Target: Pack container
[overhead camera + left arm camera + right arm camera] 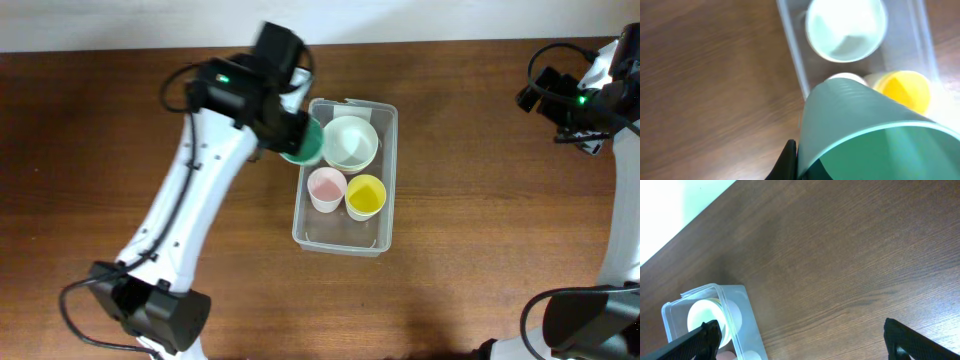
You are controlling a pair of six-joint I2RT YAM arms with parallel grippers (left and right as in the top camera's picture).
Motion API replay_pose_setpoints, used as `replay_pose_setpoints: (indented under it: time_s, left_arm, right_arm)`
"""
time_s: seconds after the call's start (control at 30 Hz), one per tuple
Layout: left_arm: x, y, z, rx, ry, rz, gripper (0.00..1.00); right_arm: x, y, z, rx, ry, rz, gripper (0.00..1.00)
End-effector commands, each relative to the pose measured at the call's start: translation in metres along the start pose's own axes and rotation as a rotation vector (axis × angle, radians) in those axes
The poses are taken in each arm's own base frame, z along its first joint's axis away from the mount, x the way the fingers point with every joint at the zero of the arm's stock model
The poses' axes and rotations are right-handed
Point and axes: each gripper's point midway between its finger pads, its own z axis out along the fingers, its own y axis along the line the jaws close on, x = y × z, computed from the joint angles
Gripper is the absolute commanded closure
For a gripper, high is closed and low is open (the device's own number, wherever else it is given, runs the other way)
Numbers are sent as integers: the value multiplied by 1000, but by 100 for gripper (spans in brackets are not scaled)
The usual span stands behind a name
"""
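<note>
The left arm point(190, 190) is built of smooth white links joined by blocky black housings. It ends in a black left base point(165, 315), with a thin black cable point(68, 300) looping beside it. A small green light point(222, 72) glows on its upper black joint. The right arm point(622, 230) matches it, with a white link, a black right base point(575, 322) and its own green lamp point(580, 98). The right tool point(805, 342) has matte black, angular fingers point(695, 340).

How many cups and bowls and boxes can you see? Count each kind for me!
Small cups: 3 (pink plastic cup, yellow plastic cup, green plastic cup)
Round plastic bowls: 2
Clear rectangular plastic container: 1
Total: 6
</note>
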Motion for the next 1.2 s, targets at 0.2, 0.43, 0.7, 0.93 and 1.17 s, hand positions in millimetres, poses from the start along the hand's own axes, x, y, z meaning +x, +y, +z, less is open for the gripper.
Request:
replay_pose_setpoints:
  time_s: [0.2, 0.43, 0.7, 0.93, 1.17]
  left_arm:
    - [13, -33, 43, -1, 48, 102, 99]
    - [23, -33, 73, -3, 69, 103, 96]
    - [10, -27, 78, -44, 9, 101, 54]
    - [-16, 14, 0, -193, -77, 57, 32]
    - [6, 102, -87, -298, -141, -269, 3]
  right_arm:
    - [-2, -1, 0, 4, -7, -5, 1]
    - [-2, -1, 0, 4, -7, -5, 1]
    - [-2, -1, 0, 4, -7, -5, 1]
    - [-2, -1, 0, 4, -7, -5, 1]
    - [-2, -1, 0, 4, -7, -5, 1]
